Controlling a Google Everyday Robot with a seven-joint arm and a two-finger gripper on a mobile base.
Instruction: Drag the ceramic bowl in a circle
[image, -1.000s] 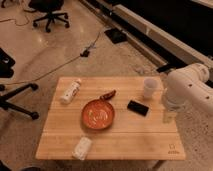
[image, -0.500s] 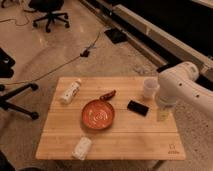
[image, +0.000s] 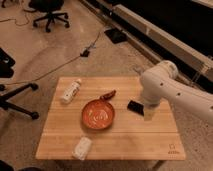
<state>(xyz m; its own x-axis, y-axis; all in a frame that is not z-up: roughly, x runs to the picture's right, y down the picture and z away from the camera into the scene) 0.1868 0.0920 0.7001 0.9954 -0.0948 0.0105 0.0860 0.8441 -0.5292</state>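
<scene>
Camera view: I see the wooden table (image: 60, 145) on a speckled floor (image: 30, 55), with an office chair (image: 50, 12) behind. The ceramic bowl (image: 98, 114) sits mid-table. My gripper (image: 148, 112) hangs right of it, and I cannot tell its state.

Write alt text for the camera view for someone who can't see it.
A round glossy orange-red ceramic bowl sits centred on a light wooden table; the gripper of the white robot arm hangs to its right, beside a small black rectangular object.

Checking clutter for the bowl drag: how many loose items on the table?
5: ceramic bowl centre, red item behind it, white bottle far-left, white packet near-left, black item right, beside the gripper. The arm may hide more.
</scene>
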